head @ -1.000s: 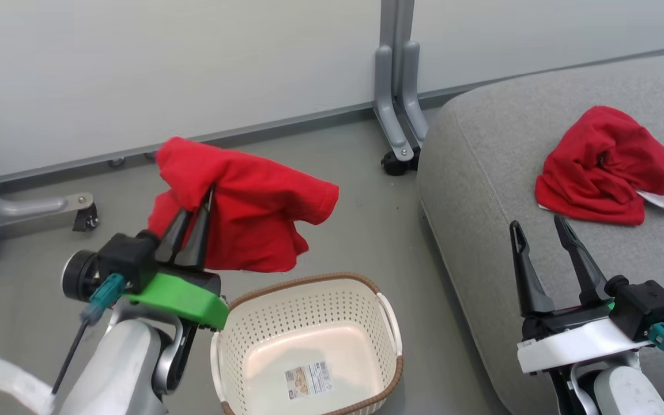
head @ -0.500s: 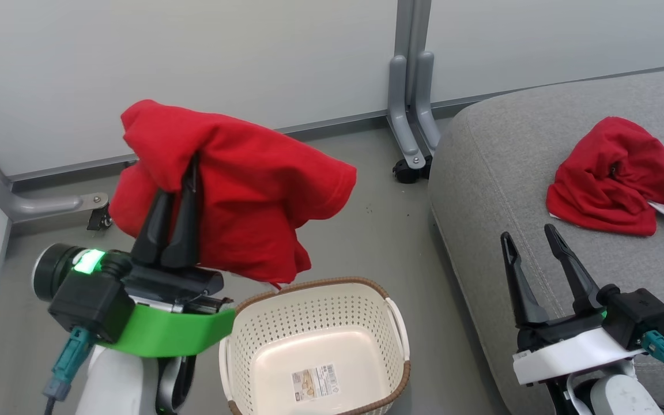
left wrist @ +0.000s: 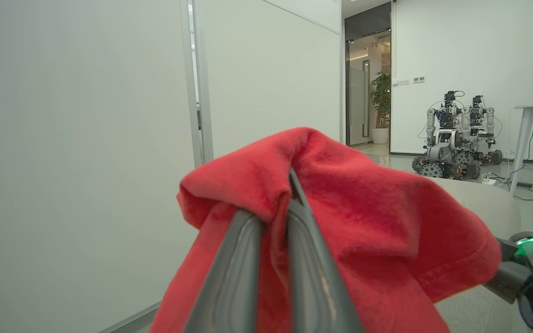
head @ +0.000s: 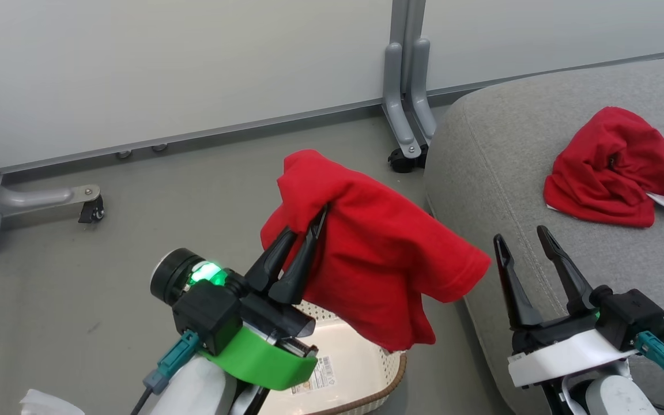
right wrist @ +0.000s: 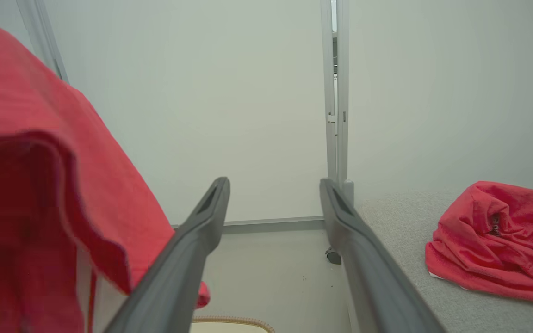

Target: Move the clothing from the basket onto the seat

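My left gripper [head: 319,217] is shut on a red garment [head: 378,253] that hangs draped over its fingers above the cream basket [head: 361,369], close to the seat's left edge. The left wrist view shows the same cloth [left wrist: 368,222] folded over the closed left gripper [left wrist: 289,178]. The basket is mostly hidden by the arm and cloth; its floor with a label sticker [head: 314,374] shows. A second red garment [head: 614,167] with white trim lies bunched on the grey seat [head: 499,155]. My right gripper [head: 521,237] is open and holds nothing, over the seat's front left edge.
A pale partition wall runs along the back, with a grey post foot and castor [head: 404,155] by the seat's corner. Another castor leg [head: 87,204] stands at the left. Grey floor lies between. Other robots [left wrist: 451,138] stand far off in the left wrist view.
My left arm has swung right with the red garment, from left of the basket to over it and near the seat. The right gripper stays put, open.
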